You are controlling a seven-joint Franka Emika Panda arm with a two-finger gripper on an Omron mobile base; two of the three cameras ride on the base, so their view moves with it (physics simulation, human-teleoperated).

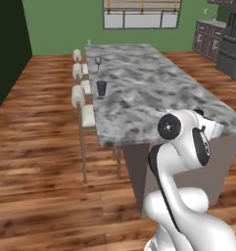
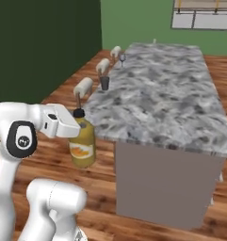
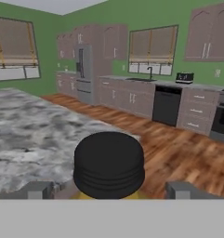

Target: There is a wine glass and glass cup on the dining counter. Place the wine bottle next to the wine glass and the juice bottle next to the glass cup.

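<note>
Your gripper has the squat yellow-orange juice bottle pinched between widely spread fingers, just below its black cap and off the near corner of the grey-white veined marble dining counter. It's carried upright, probably to keep it steady. The dark glass cup waits at eleven o'clock along the stool-side edge, with the small clear wine glass beyond it.

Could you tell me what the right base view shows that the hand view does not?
Right base view: the juice bottle's yellow-orange body held in the gripper off the counter's corner, plus the wine glass and glass cup by the stools.
Hand view: kitchen cabinets, fridge, dishwasher.
Both: the bottle's black cap, the marble dining counter.
</note>
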